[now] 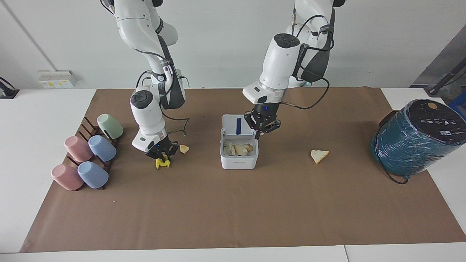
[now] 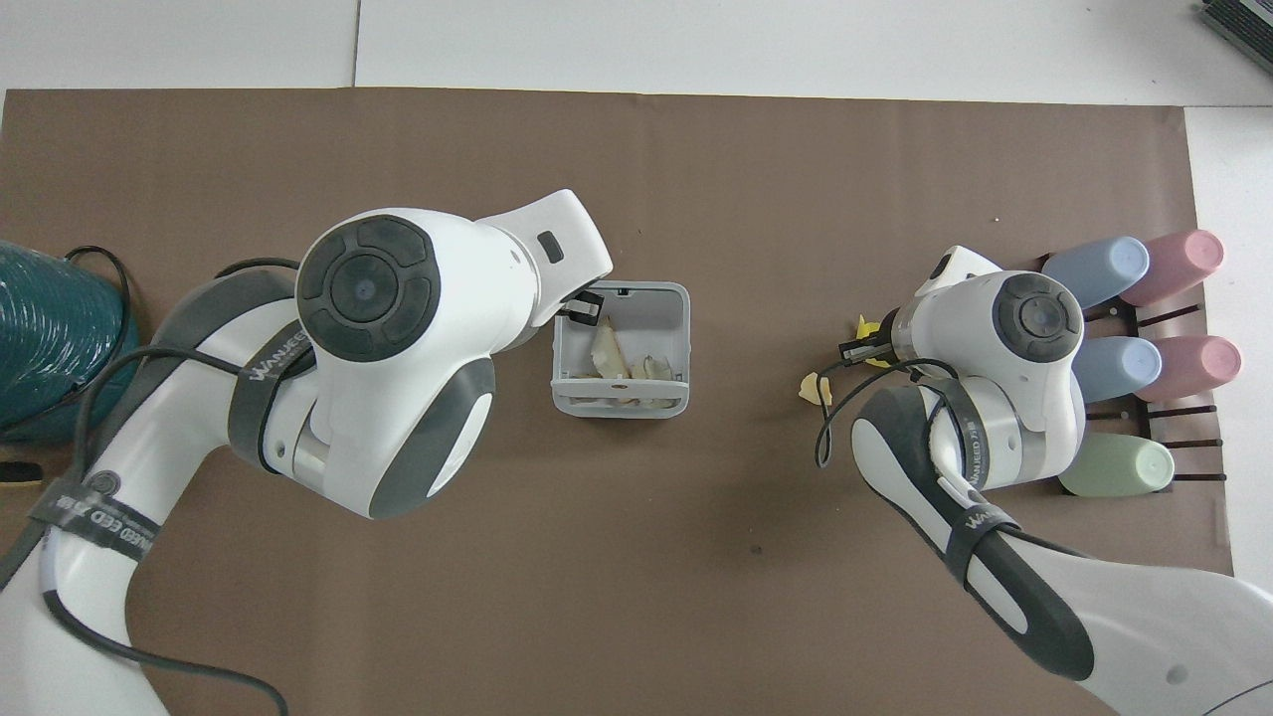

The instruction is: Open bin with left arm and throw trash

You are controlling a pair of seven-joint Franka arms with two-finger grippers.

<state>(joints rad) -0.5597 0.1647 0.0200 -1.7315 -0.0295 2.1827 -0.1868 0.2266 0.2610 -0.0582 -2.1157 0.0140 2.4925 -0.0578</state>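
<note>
The white bin (image 1: 238,162) stands mid-mat with its lid (image 1: 236,125) tipped up on the side nearer the robots. Several pale scraps lie inside it. My left gripper (image 1: 260,135) is shut and empty, raised beside the lid over the bin's corner; it also shows in the overhead view (image 2: 582,310). My right gripper (image 1: 162,157) is down at the mat, closing on the bright yellow piece (image 1: 163,163). The pale-yellow chunk (image 1: 184,148) lies right beside it. The bread slice (image 1: 319,155) lies on the mat toward the left arm's end; the overhead view hides it.
A big teal cylinder (image 1: 415,140) with a black top stands at the mat's edge at the left arm's end. A rack with several pastel cups (image 1: 91,154) sits at the right arm's end, close to the right gripper. The bin (image 2: 686,343) shows open from above.
</note>
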